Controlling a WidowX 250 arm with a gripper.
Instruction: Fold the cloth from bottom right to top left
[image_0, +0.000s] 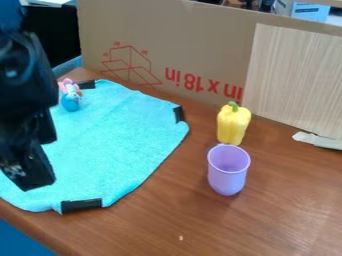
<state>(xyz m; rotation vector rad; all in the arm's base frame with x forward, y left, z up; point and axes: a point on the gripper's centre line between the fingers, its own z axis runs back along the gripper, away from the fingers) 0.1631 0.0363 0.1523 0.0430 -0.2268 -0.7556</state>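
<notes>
Brown wood-look table (180, 215), cardboard panel (194, 45) standing behind the cloth (117, 145). Cloth is light blue, spread on the tabletop, black strips (81, 205) at its near, right and far edges. Gripper (30, 172) hangs over the cloth's left part; can't tell if jaws are wide or narrow. Small toy figure (71, 100) at the cloth's far left. Yellow pepper (232, 125) right of the cloth, purple cup (228, 172) also right of it, nearer the camera.

Blue cloth (113, 150) on worktop (267, 220), tool (39, 162) over cloth's left side, toy (71, 101) on cloth, pepper (232, 126) and cup (227, 175) right of cloth, cardboard (194, 40) behind.
</notes>
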